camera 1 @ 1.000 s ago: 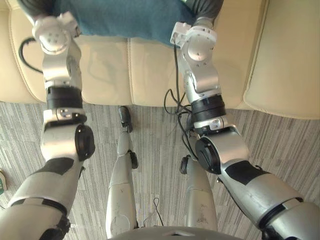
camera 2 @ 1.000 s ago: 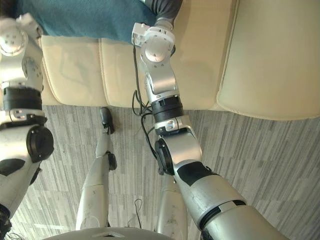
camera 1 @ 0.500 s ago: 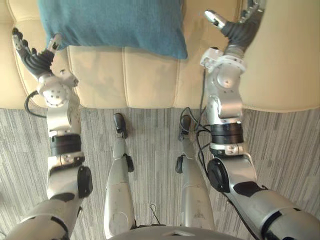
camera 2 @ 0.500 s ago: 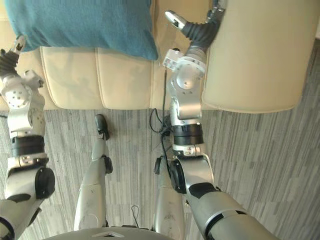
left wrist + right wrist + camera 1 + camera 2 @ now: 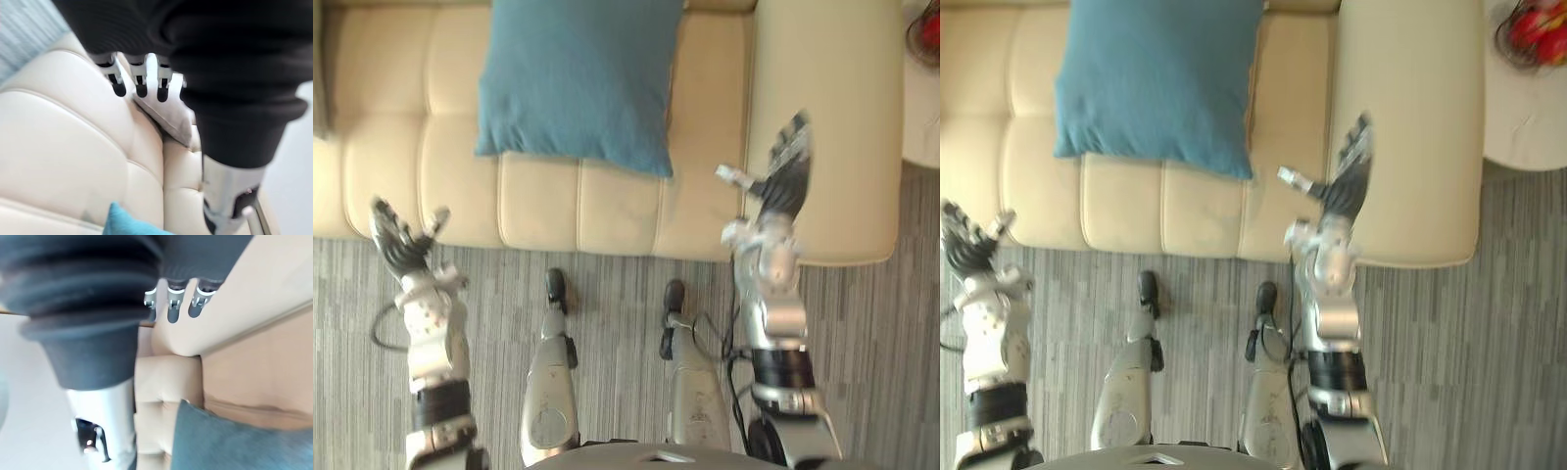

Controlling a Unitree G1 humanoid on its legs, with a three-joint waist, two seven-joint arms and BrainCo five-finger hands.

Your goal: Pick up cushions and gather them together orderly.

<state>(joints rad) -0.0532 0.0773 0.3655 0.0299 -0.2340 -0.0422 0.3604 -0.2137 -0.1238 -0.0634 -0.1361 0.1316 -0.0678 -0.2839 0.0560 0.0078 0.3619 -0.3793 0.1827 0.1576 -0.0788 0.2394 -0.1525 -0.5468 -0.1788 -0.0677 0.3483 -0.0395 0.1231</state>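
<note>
Cushion (image 5: 578, 78) on sofa (image 5: 607, 206); bowl (image 5: 1501, 39) holds red things (image 5: 1538, 22).

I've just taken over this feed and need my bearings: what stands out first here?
A teal cushion lies on the seat of the cream sofa, held by neither hand. Both hands are open and empty: the left hand hangs by the seat's front edge, and the right hand is raised before the armrest. Something red sits on a white table beyond that armrest.
</note>
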